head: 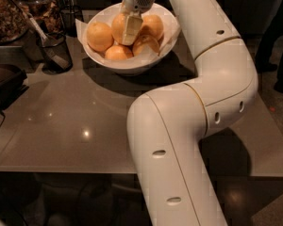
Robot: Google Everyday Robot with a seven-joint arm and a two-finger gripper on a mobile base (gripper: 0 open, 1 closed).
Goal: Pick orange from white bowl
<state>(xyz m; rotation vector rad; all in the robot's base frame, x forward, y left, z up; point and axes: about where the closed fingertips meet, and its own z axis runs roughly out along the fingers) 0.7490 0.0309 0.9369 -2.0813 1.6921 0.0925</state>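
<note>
The white bowl stands at the back of the grey table, lined with white paper. It holds several oranges: one at the left, one at the front, one at the right, and one in the middle. A paler crescent-marked orange lies at the front right. My gripper reaches down into the bowl from above. It sits against the middle orange and hides part of it.
A small black mesh cup with a utensil stands left of the bowl. Containers of brown food are at the back left. A dark object lies at the left edge. My arm's elbow hangs over the table's right side.
</note>
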